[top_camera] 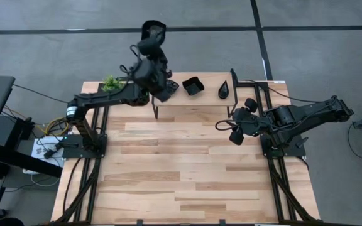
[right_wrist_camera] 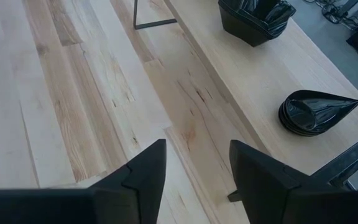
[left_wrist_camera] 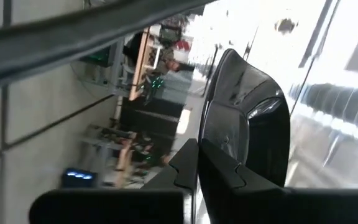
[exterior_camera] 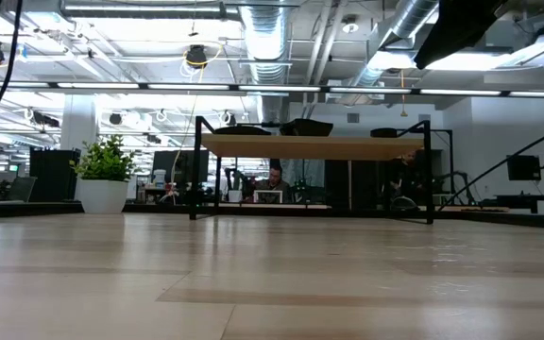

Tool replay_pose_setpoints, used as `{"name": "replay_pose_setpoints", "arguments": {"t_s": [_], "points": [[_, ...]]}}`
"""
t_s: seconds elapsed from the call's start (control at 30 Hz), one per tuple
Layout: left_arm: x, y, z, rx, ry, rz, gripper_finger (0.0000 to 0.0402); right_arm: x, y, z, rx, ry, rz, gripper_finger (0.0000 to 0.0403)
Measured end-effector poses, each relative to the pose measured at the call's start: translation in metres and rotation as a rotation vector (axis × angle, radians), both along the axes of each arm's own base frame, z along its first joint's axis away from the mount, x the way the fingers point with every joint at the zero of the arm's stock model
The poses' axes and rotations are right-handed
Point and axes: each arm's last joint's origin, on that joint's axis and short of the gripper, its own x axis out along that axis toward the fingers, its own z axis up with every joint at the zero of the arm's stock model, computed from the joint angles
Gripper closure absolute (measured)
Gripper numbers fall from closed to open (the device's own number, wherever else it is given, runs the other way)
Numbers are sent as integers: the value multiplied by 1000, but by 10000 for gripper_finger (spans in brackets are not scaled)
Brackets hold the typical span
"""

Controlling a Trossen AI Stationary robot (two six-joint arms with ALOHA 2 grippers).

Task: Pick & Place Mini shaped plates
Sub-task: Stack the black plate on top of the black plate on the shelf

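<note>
On the table to the left of the raised wooden shelf we are seeing a small green plant sitting beside the left arm. We are watching the left gripper reaching up beyond the back edge of the table, its fingers pinching a glossy black dish by the rim and holding it on edge. Moving rightward along the shelf, we are finding a stack of wavy-edged square plates resting near the middle, and just to its right a stack of teardrop plates, apart from the first stack. Farther right, we are seeing the right gripper hovering over the table in front of the shelf, near the teardrop stack, its fingers partly open and holding nothing.
</note>
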Motion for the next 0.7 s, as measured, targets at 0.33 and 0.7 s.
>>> {"name": "replay_pose_setpoints", "arguments": {"t_s": [0.33, 0.7], "points": [[21, -41, -59, -11, 162, -99, 389, 0, 0, 0, 0, 0, 0, 229], [25, -69, -91, -5, 115, -171, 389, 0, 0, 0, 0, 0, 0, 229]]}}
